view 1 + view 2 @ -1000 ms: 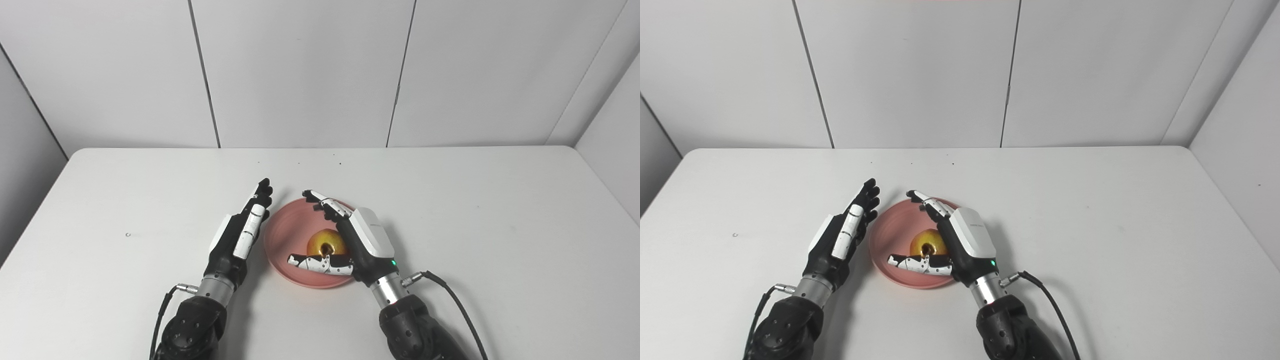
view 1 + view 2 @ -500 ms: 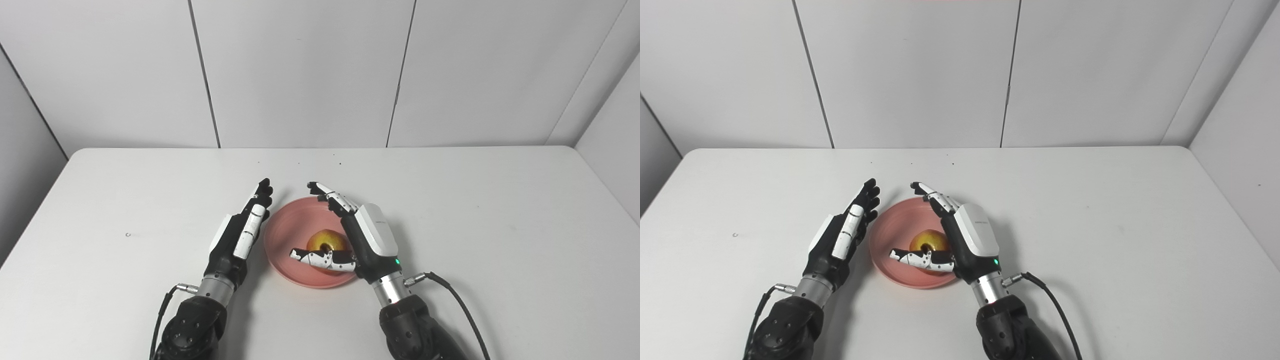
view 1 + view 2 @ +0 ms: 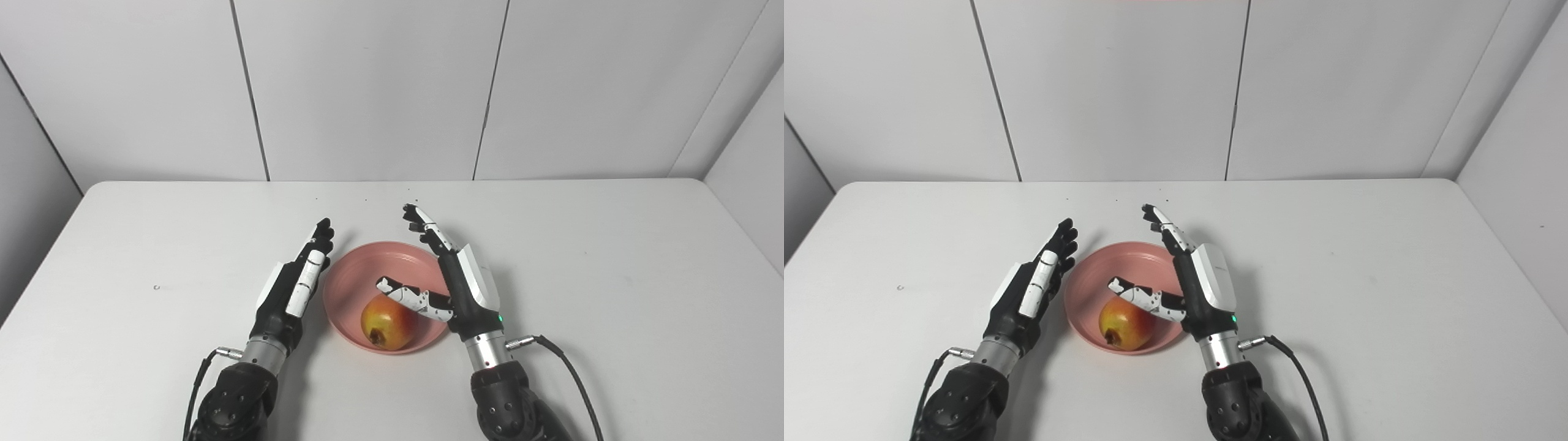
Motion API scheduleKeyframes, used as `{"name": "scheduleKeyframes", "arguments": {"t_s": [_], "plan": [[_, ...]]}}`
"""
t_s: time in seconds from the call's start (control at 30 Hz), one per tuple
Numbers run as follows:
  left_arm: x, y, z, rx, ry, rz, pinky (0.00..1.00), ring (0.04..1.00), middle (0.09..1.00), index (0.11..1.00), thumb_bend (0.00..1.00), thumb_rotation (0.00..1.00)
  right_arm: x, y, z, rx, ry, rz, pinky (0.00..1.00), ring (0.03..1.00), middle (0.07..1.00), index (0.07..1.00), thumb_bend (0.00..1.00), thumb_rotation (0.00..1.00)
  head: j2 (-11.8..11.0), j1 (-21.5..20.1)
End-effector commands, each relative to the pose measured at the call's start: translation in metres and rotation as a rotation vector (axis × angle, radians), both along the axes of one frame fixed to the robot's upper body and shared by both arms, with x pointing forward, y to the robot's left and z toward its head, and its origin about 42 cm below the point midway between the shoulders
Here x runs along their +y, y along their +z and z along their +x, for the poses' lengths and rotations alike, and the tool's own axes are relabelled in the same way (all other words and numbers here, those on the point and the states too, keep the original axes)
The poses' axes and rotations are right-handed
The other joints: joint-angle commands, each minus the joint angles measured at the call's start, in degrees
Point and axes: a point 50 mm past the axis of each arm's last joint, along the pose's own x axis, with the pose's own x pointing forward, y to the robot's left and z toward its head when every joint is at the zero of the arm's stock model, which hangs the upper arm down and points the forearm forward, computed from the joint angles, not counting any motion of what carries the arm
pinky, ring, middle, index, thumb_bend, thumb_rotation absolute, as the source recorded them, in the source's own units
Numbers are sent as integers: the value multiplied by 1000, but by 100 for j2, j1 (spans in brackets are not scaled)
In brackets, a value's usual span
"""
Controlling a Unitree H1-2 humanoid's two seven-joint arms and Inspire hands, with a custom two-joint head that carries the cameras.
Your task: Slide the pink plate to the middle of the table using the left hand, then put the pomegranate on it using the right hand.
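While the white bench (image 3: 612,294) spreads wide under my arms, the pink plate (image 3: 361,275) sits near its middle, between my two robot hands. My left robot hand (image 3: 294,285) stands on edge just left of the plate's rim, fingers straight, grasping nothing. My right robot hand (image 3: 450,275) is lifted at the plate's right side, released, fingers spread, thumb reaching over the plate. Smallest, the pomegranate (image 3: 386,321) rests in the plate's near part, free of both.
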Motion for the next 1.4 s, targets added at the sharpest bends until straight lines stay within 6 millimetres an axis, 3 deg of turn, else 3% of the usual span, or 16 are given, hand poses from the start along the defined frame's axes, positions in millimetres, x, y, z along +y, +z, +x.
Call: {"name": "scheduleKeyframes", "arguments": {"t_s": [0.0, 0.2, 0.33, 0.5, 0.93, 1.37], "plan": [[-2, 21, 6, -79, -7, -3, 996, 1000, 1000, 1000, 583, 1000, 1, 9, -1, -47, 13, 49, 751, 801, 850, 887, 570, 869, 1, 6], [-1, 21, 6, -77, -9, -1, 1000, 1000, 1000, 1000, 589, 1000, -2, 8, -2, 1, 16, 118, 725, 798, 856, 889, 581, 953, -8, 8], [-1, 21, 6, -74, -7, 1, 1000, 1000, 1000, 1000, 608, 1000, -5, 7, -1, 20, 20, 178, 772, 839, 876, 888, 567, 997, -9, 12], [-2, 21, 6, -82, -9, -2, 998, 1000, 1000, 1000, 599, 1000, -8, 3, 0, 63, 19, 274, 738, 814, 861, 887, 553, 1000, -23, 27], [-3, 21, 5, -80, 0, 0, 997, 1000, 1000, 1000, 596, 1000, -19, -4, 2, 145, -12, 384, 866, 868, 867, 893, 564, 1000, -60, 90], [0, 20, 7, -83, 13, -6, 1000, 1000, 1000, 1000, 587, 1000, -21, -7, 6, 172, -23, 454, 873, 895, 905, 891, 521, 1000, -65, 88]]}}
